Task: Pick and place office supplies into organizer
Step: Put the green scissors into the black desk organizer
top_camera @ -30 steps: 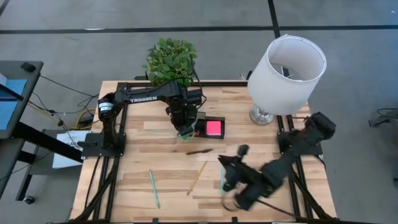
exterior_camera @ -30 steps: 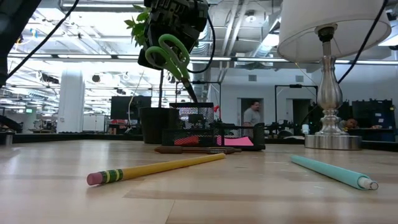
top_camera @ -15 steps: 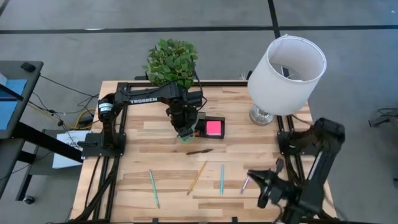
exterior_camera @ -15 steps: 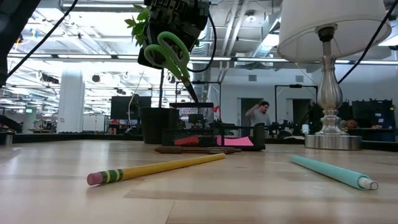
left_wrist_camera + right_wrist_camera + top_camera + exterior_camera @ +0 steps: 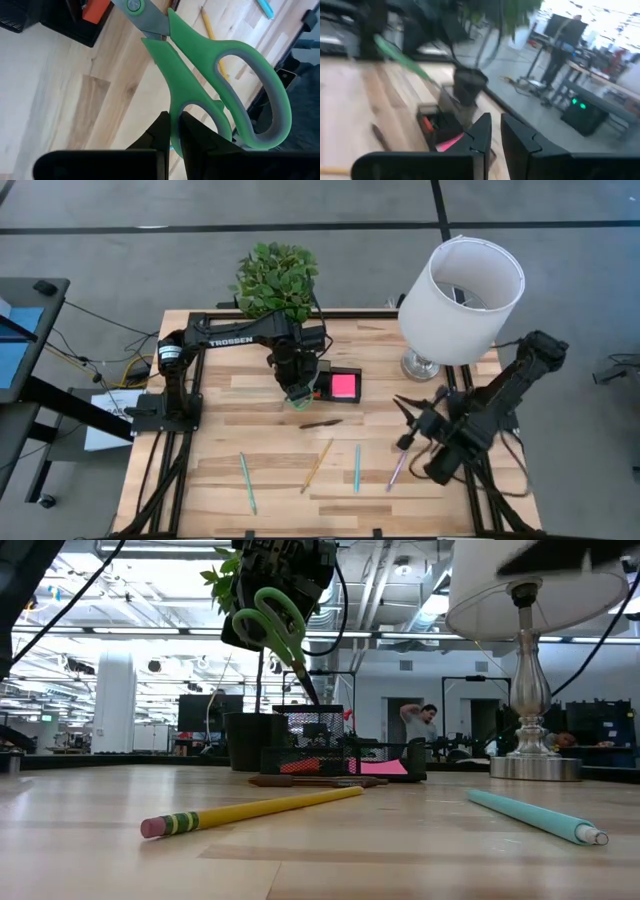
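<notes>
Overhead, left end effector (image 5: 174, 131) pinches green-handled scissors (image 5: 210, 85) above the organizer (image 5: 338, 385).

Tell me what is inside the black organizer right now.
In the organizer, a pink sticky-note pad fills the right compartment. The left tool, holding the green-handled scissors, hangs over the left end and partly covers a red-orange item there.

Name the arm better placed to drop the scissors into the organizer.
Left. Its gripper already holds the green-handled scissors above the black organizer; the right gripper is empty, off near the lamp.
</notes>
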Tool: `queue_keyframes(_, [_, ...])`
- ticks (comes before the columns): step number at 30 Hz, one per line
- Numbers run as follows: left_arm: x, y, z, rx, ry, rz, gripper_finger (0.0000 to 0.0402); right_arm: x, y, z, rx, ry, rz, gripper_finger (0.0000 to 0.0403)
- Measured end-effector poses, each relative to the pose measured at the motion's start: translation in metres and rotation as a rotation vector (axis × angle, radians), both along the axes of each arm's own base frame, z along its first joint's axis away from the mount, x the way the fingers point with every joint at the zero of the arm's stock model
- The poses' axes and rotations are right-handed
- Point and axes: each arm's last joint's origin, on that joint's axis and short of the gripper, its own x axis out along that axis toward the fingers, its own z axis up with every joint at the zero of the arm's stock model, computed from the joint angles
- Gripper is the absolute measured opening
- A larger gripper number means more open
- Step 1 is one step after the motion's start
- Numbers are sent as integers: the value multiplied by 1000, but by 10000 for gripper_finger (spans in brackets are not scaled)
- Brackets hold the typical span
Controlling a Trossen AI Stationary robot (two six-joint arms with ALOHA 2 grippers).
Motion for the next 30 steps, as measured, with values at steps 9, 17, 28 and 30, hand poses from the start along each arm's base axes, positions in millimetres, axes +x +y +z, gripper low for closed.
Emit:
queue_keyframes(9, [0,-1,0,-24,4,19,13,59,-7,-5,128,164,405,25])
queue_keyframes(17, [4,-6,1,-21,-37,-20,13,104,-65,-7,111,165,475,24])
queue_keyframes(28, [3,-5,1,-17,-35,-29,13,141,-94,-20,99,133,440,24])
queue_keyframes(30, [3,-5,1,-17,-35,-28,13,144,-95,-20,69,183,452,24])
